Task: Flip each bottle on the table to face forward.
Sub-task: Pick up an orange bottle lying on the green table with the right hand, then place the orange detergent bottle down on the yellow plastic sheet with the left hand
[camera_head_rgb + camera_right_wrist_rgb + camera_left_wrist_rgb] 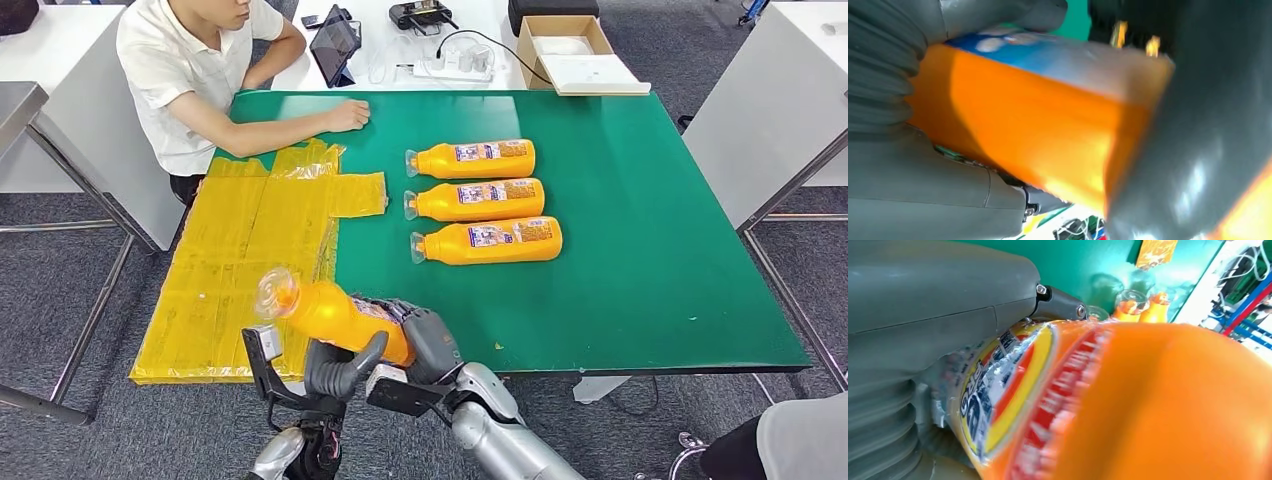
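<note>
You have both robot hands, left robot hand [345, 368] and right robot hand [432, 342], clasping the orange bottle [335, 315] off the worktop [650, 250]; a loosened grip could drop it.

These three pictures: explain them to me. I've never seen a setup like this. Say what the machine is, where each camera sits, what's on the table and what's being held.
It is a humanoid robot with two silver arms. The wide picture is from its head, looking down at a green table. The close-ups are from cameras at each wrist. Three orange bottles lie in a row on their sides, beside yellow sheets. A person sits at the far corner. Both hands grip a fourth bottle: the left robot hand and the right robot hand.
</note>
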